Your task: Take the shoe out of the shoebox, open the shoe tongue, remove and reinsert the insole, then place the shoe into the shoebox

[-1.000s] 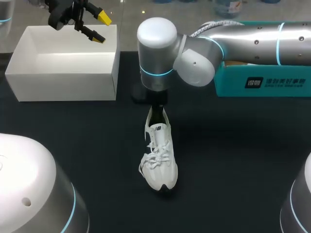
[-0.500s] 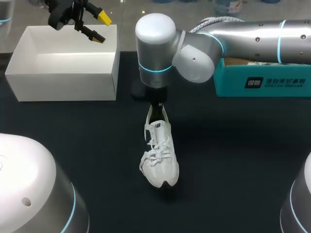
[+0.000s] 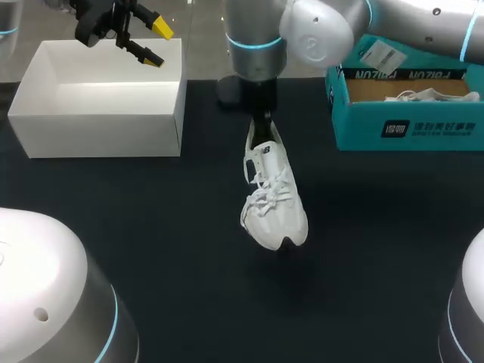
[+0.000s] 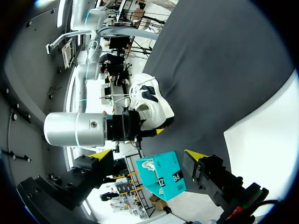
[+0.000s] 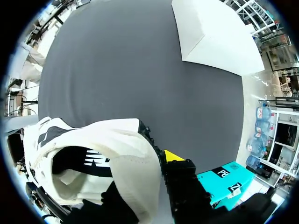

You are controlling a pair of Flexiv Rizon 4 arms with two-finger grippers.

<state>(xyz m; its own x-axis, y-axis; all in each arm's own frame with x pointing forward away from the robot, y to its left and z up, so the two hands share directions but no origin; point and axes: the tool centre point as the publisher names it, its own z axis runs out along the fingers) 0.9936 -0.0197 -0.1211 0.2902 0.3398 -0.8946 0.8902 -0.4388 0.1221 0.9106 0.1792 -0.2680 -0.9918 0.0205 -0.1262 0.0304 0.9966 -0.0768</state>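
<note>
Our right fingers (image 5: 174, 156) clamp the white sneaker (image 3: 274, 204) at its heel, toe pointing away from them; our left fingers (image 3: 161, 29) gape wide, empty.

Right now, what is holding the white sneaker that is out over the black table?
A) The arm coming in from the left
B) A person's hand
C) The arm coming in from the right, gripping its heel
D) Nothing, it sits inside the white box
C: the right gripper clamps the sneaker at its heel, while the left gripper hangs open near the white box, far from the sneaker.
</note>
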